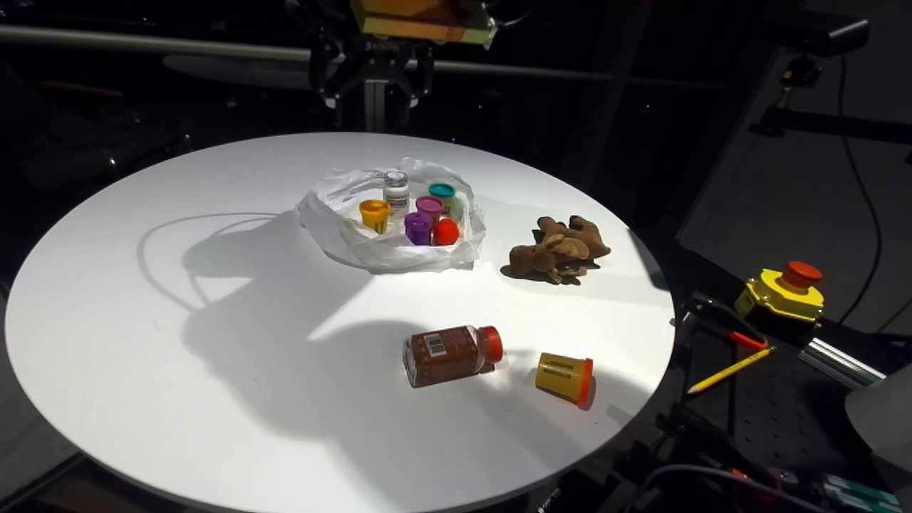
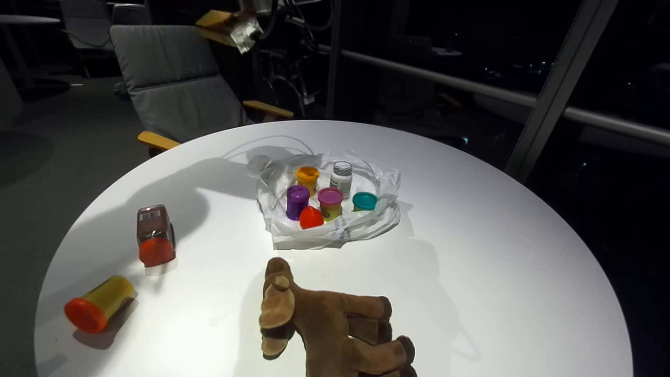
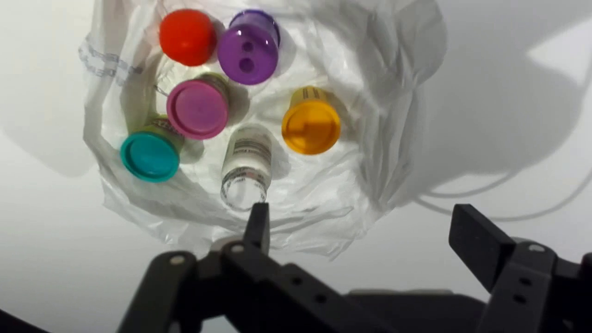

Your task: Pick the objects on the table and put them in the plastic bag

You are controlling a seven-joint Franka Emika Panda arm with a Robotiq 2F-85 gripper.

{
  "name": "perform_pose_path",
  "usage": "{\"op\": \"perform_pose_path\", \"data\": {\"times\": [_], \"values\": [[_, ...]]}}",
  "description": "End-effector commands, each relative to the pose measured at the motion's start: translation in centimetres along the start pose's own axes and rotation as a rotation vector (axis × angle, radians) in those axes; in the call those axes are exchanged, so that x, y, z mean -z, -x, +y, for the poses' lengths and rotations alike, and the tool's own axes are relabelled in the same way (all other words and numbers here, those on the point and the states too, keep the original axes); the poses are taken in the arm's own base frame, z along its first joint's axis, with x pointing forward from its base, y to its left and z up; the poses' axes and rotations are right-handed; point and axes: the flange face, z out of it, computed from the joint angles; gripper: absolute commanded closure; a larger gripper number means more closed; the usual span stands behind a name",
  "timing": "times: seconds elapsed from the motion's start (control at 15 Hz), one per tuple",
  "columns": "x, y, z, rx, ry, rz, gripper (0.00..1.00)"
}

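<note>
the plastic bag (image 1: 338, 239) lies on the table (image 1: 107, 342) with its mouth wide, its crumpled rim around six items. inside it: a white bottle (image 3: 247, 152), an orange cup (image 3: 311, 126), a purple cup (image 3: 249, 53), a pink cup (image 3: 198, 109) and a teal cup (image 3: 151, 156), all standing, plus a red piece (image 3: 187, 37) just beside the purple cup. outside, a brown toy (image 2: 324, 317) lies near the bag, apart from its rim; a brown jar (image 1: 449, 356) rests on its side, farther from the bag; a yellow cup (image 1: 561, 376), lid on, lies on its side, farther off again. the gripper (image 3: 365, 224) is raised higher than the bag, its fingers spread well apart.

toy, jar and yellow cup appear in both exterior views; the wrist view takes in the bag and the table around it, and brings out two dark round marks on the purple cup's top. an exterior view shows a grey chair (image 2: 162, 78) beyond the bag, past the table edge; a pencil (image 1: 731, 370) and a red button (image 1: 801, 274), off the table on the toy's side of the bag, show in an exterior view.

print on the bag is too small to read. in an exterior view the toy runs past the bottom edge, and the gripper is hard to make out against the dark.
</note>
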Motion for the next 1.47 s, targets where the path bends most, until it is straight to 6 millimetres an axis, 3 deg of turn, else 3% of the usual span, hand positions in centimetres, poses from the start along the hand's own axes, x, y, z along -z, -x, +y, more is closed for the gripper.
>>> {"op": "perform_pose_path", "data": {"times": [0.0,0.47,0.87,1.13,1.4], "values": [[3.6,4.7,0.6,0.143,-0.085,-0.098,0.0],[0.4,17.9,2.6,0.495,-0.148,-0.29,0.0],[-1.3,26.7,2.8,0.845,-0.157,-0.305,0.0],[-3.3,30.0,2.6,1.039,-0.206,-0.255,0.0],[-4.6,31.3,1.6,1.204,-0.257,-0.136,0.0]]}}
